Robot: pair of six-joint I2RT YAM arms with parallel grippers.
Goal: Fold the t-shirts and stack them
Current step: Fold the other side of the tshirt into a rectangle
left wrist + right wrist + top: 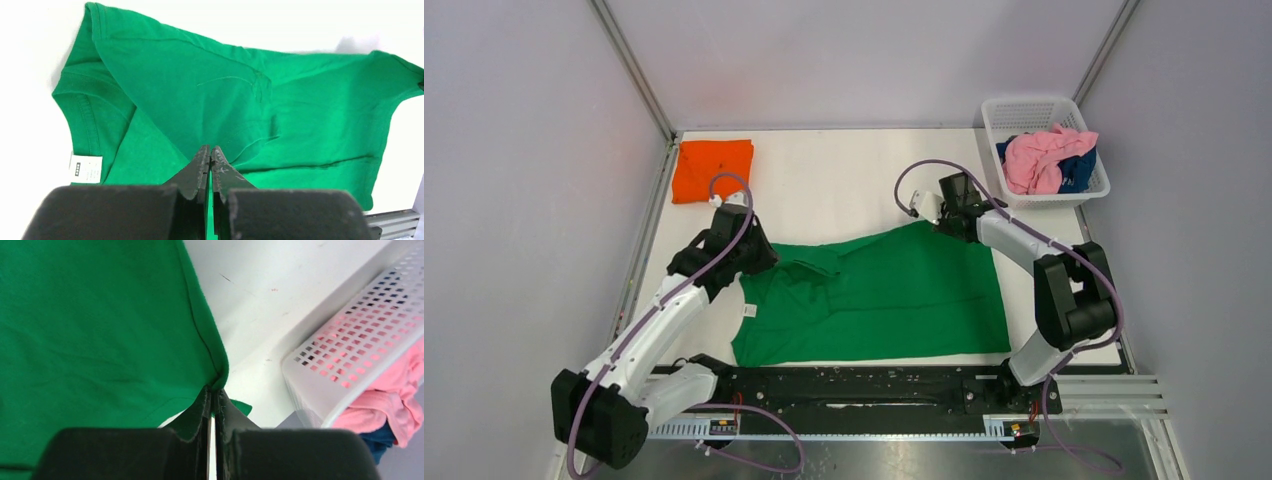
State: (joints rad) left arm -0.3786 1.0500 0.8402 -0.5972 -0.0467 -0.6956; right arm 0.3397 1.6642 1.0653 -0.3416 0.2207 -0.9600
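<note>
While my left jaws clamp the green t-shirt by its sleeve-side fold, the cloth spreads rightward from them across the tabletop, long axis running arm to arm, to my right jaws, clenched on its far hem corner.

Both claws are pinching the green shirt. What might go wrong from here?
The right claw holds only the very corner of the green shirt, so it may slip out. The basket sits near that claw; a wide swing might bump it. Cloth near the left claw is creased, so the fold may come out uneven.
</note>
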